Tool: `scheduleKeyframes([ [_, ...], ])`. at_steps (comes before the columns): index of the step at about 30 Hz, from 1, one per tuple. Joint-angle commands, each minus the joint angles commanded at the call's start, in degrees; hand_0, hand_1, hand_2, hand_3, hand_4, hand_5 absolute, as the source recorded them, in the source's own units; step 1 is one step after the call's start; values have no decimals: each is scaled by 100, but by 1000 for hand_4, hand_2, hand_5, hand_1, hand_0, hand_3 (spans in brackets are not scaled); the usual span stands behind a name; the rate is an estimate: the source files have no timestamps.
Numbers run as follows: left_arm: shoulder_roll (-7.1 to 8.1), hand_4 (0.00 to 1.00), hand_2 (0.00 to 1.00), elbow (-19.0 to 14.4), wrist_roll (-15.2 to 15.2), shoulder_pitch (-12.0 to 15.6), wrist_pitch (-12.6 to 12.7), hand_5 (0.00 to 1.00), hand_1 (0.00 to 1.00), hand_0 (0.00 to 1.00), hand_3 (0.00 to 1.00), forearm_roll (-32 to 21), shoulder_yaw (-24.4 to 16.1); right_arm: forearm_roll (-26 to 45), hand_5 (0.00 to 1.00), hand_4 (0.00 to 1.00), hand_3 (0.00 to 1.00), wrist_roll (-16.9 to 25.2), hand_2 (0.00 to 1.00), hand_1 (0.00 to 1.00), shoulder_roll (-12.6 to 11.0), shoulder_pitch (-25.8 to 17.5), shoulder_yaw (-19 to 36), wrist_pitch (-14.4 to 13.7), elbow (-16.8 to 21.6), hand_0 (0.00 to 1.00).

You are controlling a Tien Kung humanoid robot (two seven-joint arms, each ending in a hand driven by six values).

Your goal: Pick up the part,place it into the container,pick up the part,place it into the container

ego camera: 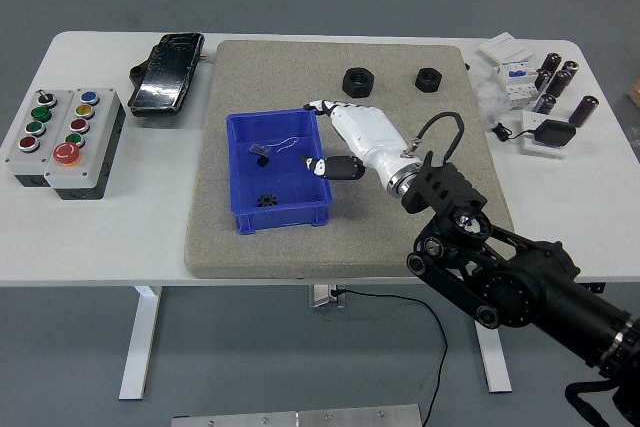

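Note:
A blue container sits on the grey mat. A black gear lies on its floor near the front, with a small dark piece and a clear bag further back. Two black nuts lie at the mat's far edge. My right hand, white with black fingertips, hovers over the container's right rim, fingers spread and empty. The left arm is not in view.
A button box stands at the left of the table. A black device lies beside the mat's far left corner. Capacitors and white parts sit at the far right.

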Motion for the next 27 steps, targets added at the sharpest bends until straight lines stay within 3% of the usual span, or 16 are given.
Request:
scheduleKeyframes([
  [5,-4,700,592,0,-10,-10,3,314,670,674,631,-20,8,62,399,777,816,-153,766,735,-446,-179,441,351,-364,494],
  [9,-6,700,592,0,-9,-4,4,316,670,674,630,-24,11,26,434,808,817,-262,789,734,-615,-352,429,615,-515,493],
  [16,-15,700,592,0,-16,-11,0,316,669,674,630,-9,9,47,484,834,801,-287,781,725,-607,-493,330,938,-589,482],
  [27,-12,700,592,0,-5,-8,-3,315,670,674,631,16,8,178,478,834,788,-225,769,707,-530,-383,137,859,-793,466],
])
